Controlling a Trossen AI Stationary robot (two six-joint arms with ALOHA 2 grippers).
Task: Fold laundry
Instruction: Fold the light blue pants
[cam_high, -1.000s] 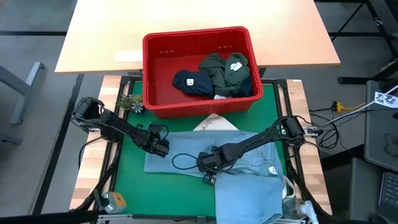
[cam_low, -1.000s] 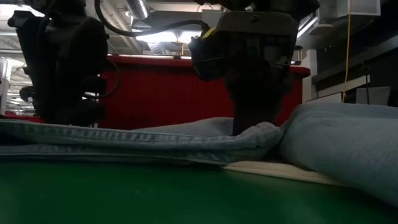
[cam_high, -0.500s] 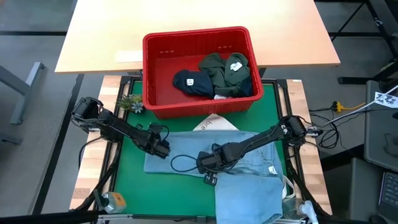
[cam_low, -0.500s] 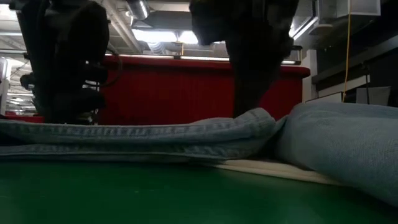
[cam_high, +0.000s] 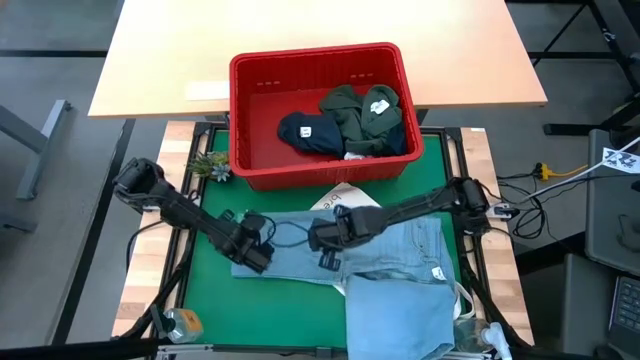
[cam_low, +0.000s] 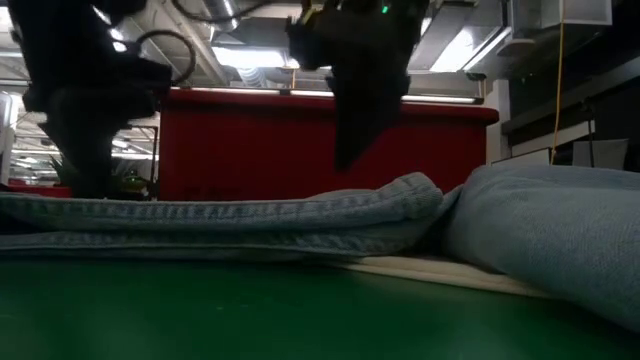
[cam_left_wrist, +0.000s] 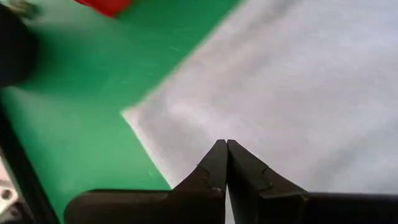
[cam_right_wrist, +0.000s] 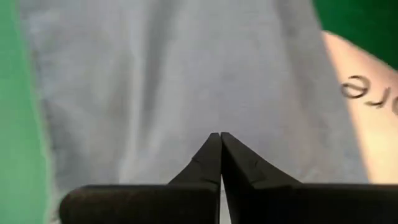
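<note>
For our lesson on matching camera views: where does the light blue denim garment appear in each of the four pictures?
High view: the denim garment lies on the green mat, lower centre, below the red basket.
Low view: it spans the middle, in front of the basket.
Left wrist view: it fills the upper right.
Right wrist view: it fills most of the frame.
Shared landmark: the green mat.

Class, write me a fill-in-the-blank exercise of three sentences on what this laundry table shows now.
1. The red plastic slotted basket holds navy and dark ____ garments.
2. The light blue denim garment lies on a ____ mat.
3. Both the left hand and the right hand have fingers that are ____.

Missing words: olive green; green; shut
</note>
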